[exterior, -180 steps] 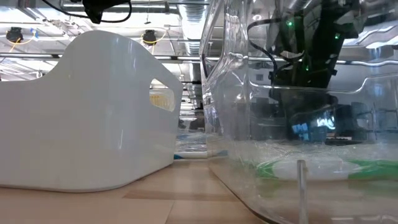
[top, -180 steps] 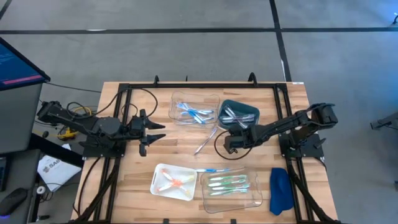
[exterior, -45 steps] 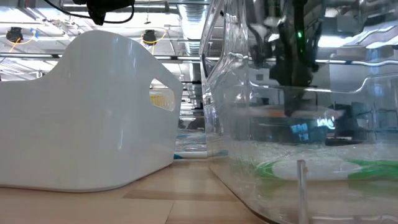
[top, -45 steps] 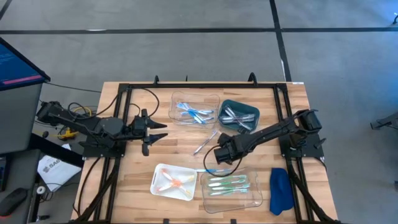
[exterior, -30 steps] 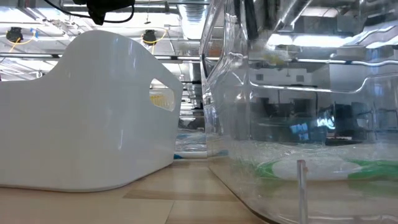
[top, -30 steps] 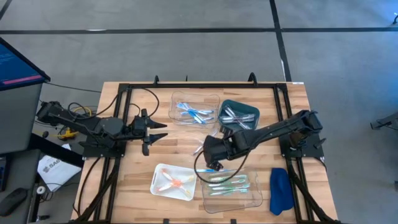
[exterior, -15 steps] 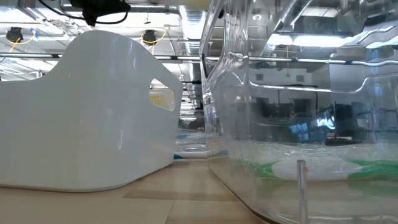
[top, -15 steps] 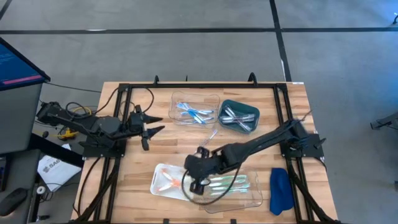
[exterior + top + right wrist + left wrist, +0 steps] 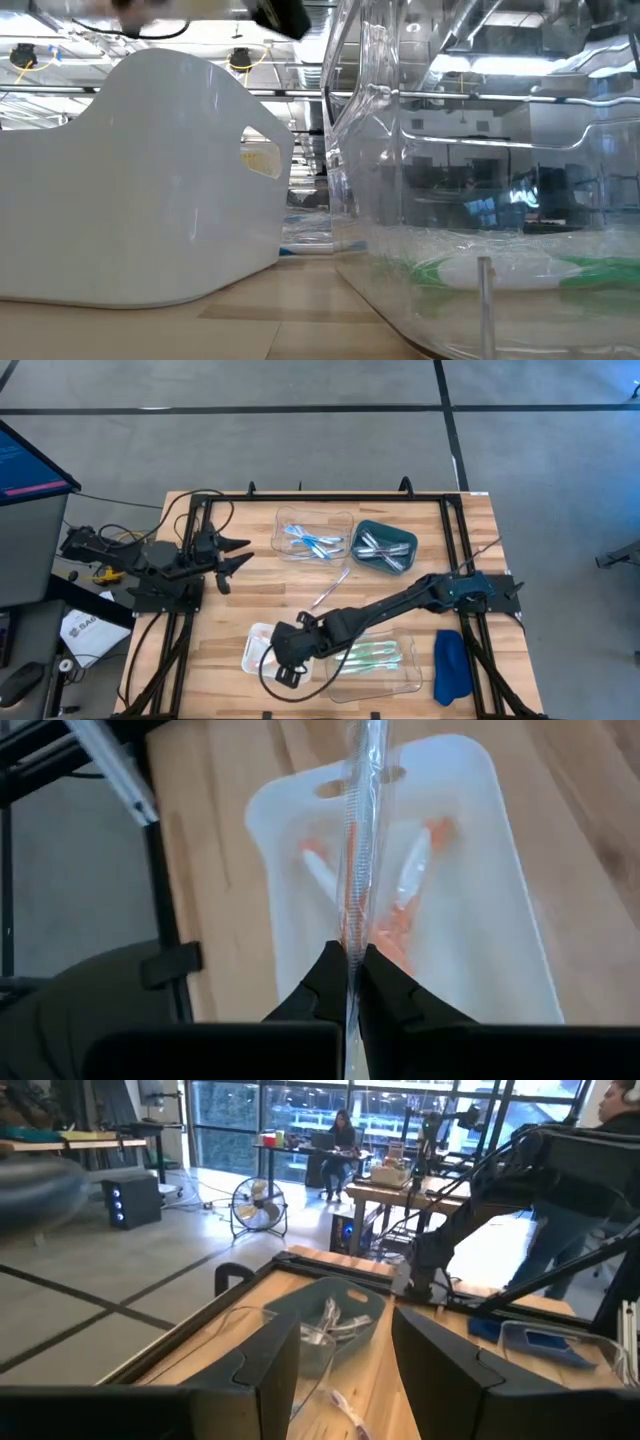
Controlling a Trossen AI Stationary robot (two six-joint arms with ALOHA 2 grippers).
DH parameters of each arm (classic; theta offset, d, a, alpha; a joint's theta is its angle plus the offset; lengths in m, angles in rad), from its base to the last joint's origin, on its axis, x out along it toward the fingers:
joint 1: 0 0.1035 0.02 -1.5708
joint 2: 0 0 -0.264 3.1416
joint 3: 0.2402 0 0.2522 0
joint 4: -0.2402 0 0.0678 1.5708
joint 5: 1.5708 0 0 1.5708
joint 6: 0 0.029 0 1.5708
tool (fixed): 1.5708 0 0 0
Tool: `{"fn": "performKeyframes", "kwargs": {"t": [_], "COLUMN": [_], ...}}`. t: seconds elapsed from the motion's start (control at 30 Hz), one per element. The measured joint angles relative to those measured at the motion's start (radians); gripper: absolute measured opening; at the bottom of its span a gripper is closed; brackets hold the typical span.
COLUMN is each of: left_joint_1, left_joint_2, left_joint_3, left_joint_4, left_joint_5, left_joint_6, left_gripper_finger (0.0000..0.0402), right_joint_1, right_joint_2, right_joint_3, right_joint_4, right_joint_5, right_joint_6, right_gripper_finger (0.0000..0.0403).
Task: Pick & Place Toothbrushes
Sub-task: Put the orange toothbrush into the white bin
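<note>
A robotics lab or workshop: the wooden table [image 9: 470, 520] stands on a grey concrete floor [image 9: 300, 450] marked with dark lines. In the room beyond are glass walls, a floor fan [image 9: 252, 1210], benches with equipment and a person seated at a desk [image 9: 338, 1142].

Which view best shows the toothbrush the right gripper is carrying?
The right wrist view: the wrapped toothbrush runs straight out from the shut right gripper, above the white tray. In the high view the arm hides it. The low and left wrist views miss it.
</note>
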Motion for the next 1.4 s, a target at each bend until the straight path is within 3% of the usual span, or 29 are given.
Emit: {"fn": "performKeyframes", "kwargs": {"t": [0.5, 0.87, 1.4], "left_joint_1": [-0.014, -0.049, -0.049], "left_joint_2": [-0.043, -0.041, -0.041], "left_joint_3": [0.0, 0.0, 0.0], "left_joint_4": [-0.02, 0.006, 0.013], "left_joint_5": [0.025, 0.042, 0.027], "left_joint_6": [-0.131, -0.131, -0.104], "left_gripper_finger": [0.0153, 0.0153, 0.0153], "right_joint_1": [0.051, 0.041, 0.034], "right_joint_2": [0.018, 0.066, 0.067], "right_joint_3": [-0.022, -0.024, -0.025], "right_joint_4": [0.009, 0.007, 0.016], "right_joint_5": [0.192, 0.129, 0.1], "right_joint_6": [0.255, 0.273, 0.115], "right_gripper_finger": [0.0, 0.0, 0.0]}}
